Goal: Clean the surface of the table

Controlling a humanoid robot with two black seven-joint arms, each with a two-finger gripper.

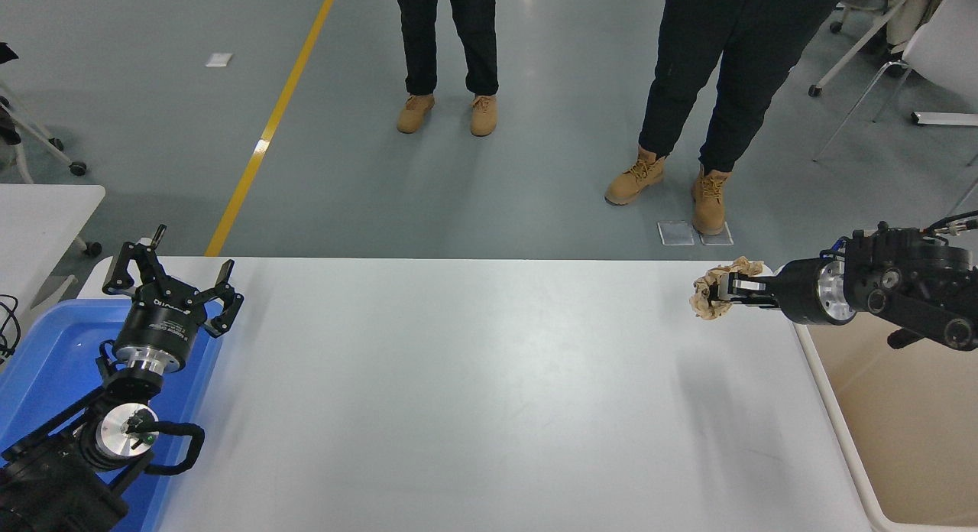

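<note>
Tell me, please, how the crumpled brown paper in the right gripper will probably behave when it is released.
The crumpled brown paper looks light and soft: the right gripper holds it by a thin pinch without sagging. Being wrinkled and irregular, it will probably not roll far. It may drift slightly when dropped toward the beige bin.
</note>
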